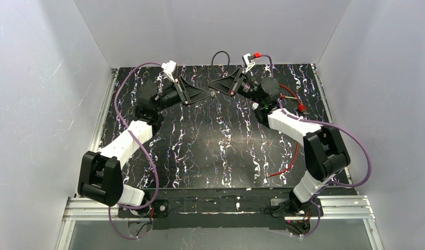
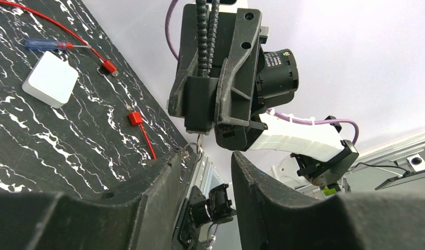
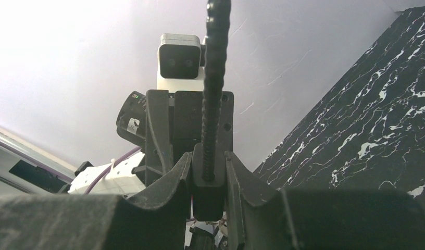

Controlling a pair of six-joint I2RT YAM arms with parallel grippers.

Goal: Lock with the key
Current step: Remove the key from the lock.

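Top: left gripper (image 1: 210, 94) and right gripper (image 1: 212, 85) meet tip to tip at 12 o'clock on the table (image 1: 221, 156).
Left wrist: right jaws clamp the lock (image 2: 201, 104). The key (image 2: 200, 140) hangs at its 6 o'clock, just above the left jaws, which are half-open and grip nothing.
Right wrist: fingers (image 3: 171, 177) pinch the lock, cable (image 3: 214, 78) runs to 12.

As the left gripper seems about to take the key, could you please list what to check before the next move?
1. Right gripper clamped on the lock: ok.
2. Key seated in the lock's lower end: ok, as far as visible.
3. Left gripper lined up with the key: ok.
4. Left fingers touching the key: not ok, jaws apart.
5. Cable end latched in the lock: cannot tell.
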